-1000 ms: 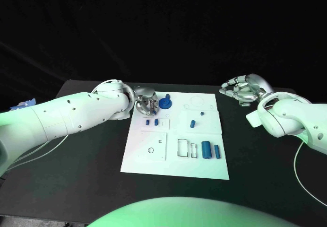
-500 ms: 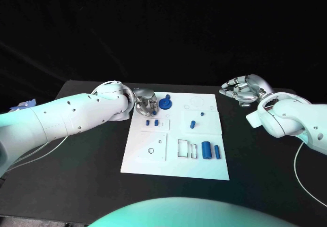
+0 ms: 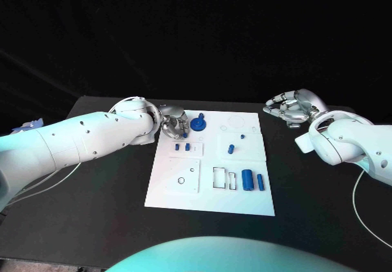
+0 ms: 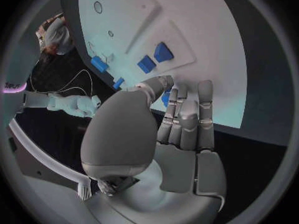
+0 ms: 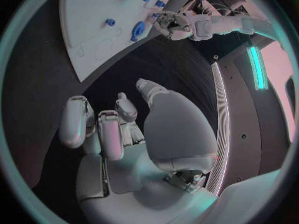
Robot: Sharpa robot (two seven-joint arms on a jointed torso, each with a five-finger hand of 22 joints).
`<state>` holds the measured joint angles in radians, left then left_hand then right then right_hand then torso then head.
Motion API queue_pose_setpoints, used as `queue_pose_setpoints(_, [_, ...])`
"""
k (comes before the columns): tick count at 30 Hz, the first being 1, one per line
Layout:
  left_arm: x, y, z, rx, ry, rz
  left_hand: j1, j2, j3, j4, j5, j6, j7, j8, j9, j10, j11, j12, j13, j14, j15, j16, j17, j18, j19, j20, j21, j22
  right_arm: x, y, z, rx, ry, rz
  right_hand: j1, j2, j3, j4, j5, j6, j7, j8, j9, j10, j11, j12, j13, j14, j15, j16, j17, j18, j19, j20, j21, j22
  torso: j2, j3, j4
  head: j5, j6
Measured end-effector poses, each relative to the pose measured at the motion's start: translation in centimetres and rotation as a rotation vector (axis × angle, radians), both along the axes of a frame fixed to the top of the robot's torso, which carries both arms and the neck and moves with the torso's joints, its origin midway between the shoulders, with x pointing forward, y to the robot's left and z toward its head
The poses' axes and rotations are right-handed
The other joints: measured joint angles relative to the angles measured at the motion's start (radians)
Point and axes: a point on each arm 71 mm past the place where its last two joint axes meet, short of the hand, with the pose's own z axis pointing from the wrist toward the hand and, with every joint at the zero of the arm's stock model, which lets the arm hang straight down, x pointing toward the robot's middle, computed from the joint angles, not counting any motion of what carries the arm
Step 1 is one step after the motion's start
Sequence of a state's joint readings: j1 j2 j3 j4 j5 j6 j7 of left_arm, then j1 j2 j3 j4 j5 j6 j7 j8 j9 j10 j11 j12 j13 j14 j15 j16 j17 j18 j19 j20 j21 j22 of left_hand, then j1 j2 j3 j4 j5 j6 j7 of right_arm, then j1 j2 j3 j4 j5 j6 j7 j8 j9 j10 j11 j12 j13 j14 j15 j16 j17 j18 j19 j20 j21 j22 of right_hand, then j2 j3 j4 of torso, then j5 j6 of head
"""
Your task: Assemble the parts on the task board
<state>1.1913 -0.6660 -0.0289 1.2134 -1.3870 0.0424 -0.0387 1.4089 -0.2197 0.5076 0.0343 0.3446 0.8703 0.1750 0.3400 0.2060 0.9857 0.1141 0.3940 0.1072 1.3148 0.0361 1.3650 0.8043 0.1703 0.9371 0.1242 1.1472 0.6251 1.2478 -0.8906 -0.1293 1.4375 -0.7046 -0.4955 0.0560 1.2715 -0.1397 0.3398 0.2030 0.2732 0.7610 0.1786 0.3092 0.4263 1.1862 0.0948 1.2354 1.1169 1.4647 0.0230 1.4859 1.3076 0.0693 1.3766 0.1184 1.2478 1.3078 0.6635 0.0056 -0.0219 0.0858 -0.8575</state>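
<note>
The white task board (image 3: pixel 184 192) lies in the middle of the black table. My left hand (image 3: pixel 174 126) hovers over the board's far left corner, its fingers curled in. In the left wrist view, my left hand (image 4: pixel 177 117) holds nothing, with a small blue part (image 4: pixel 166 98) just beyond thumb and fingers. Just right of that hand a blue round part with a knob (image 3: pixel 199 123) stands on the board. Two small blue blocks (image 3: pixel 181 147) sit below the hand. My right hand (image 3: pixel 290 107) hangs off the board's far right, fingers curled, holding nothing.
More blue parts lie on the board: a short peg (image 3: pixel 230 149), a tiny piece (image 3: pixel 243 136), and two cylinders (image 3: pixel 253 182) beside rectangular slots (image 3: pixel 220 177). In the right wrist view the board (image 5: pixel 87 35) lies well beyond the right hand (image 5: pixel 124 129).
</note>
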Motion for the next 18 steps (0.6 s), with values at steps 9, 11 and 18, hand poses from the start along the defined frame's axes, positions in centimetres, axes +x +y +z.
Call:
queue_pose_setpoints(9, [-0.1, 1.4, 0.1, 0.004, 0.000, 0.022, 0.000, -0.011, 0.003, -0.003, 0.000, -0.003, 0.003, -0.011, -0.001, -0.041, 0.009, -0.016, -0.006, -0.023, 0.009, -0.010, -0.032, 0.000, -0.009, 0.009, -0.004, -0.003, 0.1, -0.1, 0.0, -0.003, 0.002, 0.000, 0.022, -0.010, 0.018, 0.001, 0.000, -0.011, -0.001, 0.019, 0.000, -0.224, -0.001, -0.246, -0.284, 0.002, -0.002, -0.080, -0.060, 0.041, -0.092, 0.000, -0.170, -0.103, 0.000, 0.0004, -0.0004, -0.001, 0.000])
queue_pose_setpoints(11, [-0.2, 1.8, 0.2, 0.001, -0.001, 0.031, 0.000, -0.011, 0.006, -0.006, 0.000, -0.003, 0.003, -0.012, -0.001, -0.050, 0.011, -0.017, -0.007, -0.023, 0.009, -0.010, -0.034, 0.000, -0.010, 0.010, -0.004, -0.003, 0.1, -0.2, -0.1, -0.006, 0.003, 0.002, 0.047, -0.015, 0.047, -0.011, -0.011, -0.018, -0.001, 0.023, -0.002, -0.252, 0.002, -0.341, -0.367, -0.008, -0.011, -0.126, -0.128, 0.054, -0.124, -0.002, -0.243, -0.153, -0.001, 0.0002, -0.0004, -0.002, 0.001])
queue_pose_setpoints(18, [-0.2, 4.1, 1.4, -0.093, -0.020, 0.092, 0.013, -0.006, 0.020, -0.019, 0.000, 0.001, 0.014, -0.012, 0.001, -0.077, 0.019, -0.023, -0.015, -0.076, 0.017, -0.045, -0.135, 0.000, -0.019, 0.019, -0.007, -0.005, 0.1, 0.4, -0.1, -0.061, -0.008, 0.063, 0.103, -0.037, 0.213, -0.106, -0.064, -0.013, -0.004, 0.027, -0.021, -0.254, 0.012, -0.728, -0.685, -0.020, -0.005, -0.169, -0.186, 0.054, -0.127, 0.000, -0.301, -0.182, -0.002, 0.0001, 0.0010, -0.012, 0.013])
